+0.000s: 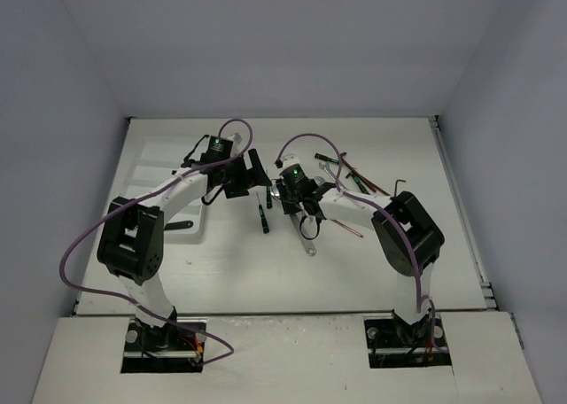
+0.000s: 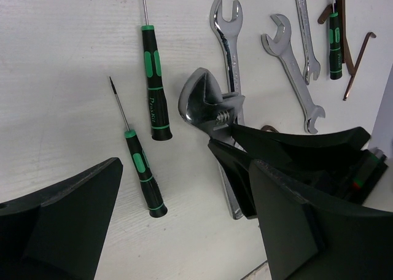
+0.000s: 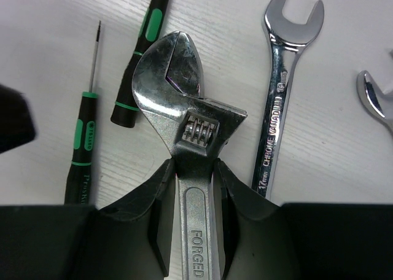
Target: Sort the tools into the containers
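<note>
Left gripper (image 2: 184, 185) is hanging wide open, holding nothing, next to a green-black screwdriver (image 2: 142, 169). Right gripper (image 3: 195, 188) is clamping the adjustable wrench (image 3: 184, 108) on its shank just under the head, over the table beside a silver wrench (image 3: 279, 108). I'm guessing it's heavy, rigid, slick steel, so gripping nearer the middle is looking safer against tipping.

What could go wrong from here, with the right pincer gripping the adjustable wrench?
The right pincer grips the adjustable wrench just below its head, so the handle might swing or slip when lifted. The 17 mm wrench and a green-black screwdriver lie close beside it and could be knocked. The open left pincer hovers nearby; arms might collide.
</note>
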{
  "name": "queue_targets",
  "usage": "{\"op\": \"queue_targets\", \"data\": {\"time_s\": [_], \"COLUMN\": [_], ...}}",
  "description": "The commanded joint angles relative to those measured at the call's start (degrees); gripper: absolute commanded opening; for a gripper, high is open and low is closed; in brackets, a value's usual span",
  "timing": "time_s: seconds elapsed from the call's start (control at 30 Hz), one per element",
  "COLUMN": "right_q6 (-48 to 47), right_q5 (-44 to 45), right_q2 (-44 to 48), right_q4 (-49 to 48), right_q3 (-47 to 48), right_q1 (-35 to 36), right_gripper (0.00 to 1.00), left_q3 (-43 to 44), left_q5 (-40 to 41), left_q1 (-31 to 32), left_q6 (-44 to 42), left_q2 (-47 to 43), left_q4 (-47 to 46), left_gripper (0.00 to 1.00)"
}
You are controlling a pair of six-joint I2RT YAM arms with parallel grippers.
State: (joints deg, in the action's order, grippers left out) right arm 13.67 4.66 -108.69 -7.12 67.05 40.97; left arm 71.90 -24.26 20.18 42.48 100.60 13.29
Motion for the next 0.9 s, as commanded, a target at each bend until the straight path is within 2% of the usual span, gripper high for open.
{"op": "queue_targets", "data": {"time_s": [0.0, 0.37, 0.57, 0.6, 0.67, 0.8, 0.87], "right_q6": [-0.66, -0.84, -0.66, -0.64, -0.78, -1.01, -1.1], "right_q5": [-0.33, -3.15, -1.76, -1.17, 0.12, 1.92, 1.89], "right_q2": [7.04, 8.41, 6.62, 5.95, 4.12, 2.12, 1.29], "right_q4": [-7.28, -8.08, -7.47, -6.89, -4.23, -1.88, -0.75], "right_q3": [1.94, 1.86, 1.6, 1.75, 2.73, 3.26, 3.62], "right_q1": [0.07, 0.08, 0.16, 0.16, 0.23, 0.43, 0.43], "right_gripper": [0.0, 0.0, 0.0, 0.04, 0.23, 0.52, 0.56], "left_q3": [3.66, 3.95, 3.86, 3.69, 2.98, 0.57, -0.75], "left_q5": [-1.9, -7.1, -5.1, -4.51, -1.92, 4.08, 5.89], "left_q1": [0.26, 0.3, 0.18, 0.15, 0.14, -0.22, -0.45], "left_q6": [0.06, 1.45, -0.22, -0.5, -1.16, -2.46, -3.45], "left_q2": [-0.03, 2.85, 1.63, 1.14, -1.27, -4.81, -7.2], "left_q4": [-3.25, -10.36, -7.35, -6.79, -4.89, -1.41, 0.02], "left_gripper": [0.82, 0.82, 0.82, 0.82, 0.82, 0.82, 0.82]}}
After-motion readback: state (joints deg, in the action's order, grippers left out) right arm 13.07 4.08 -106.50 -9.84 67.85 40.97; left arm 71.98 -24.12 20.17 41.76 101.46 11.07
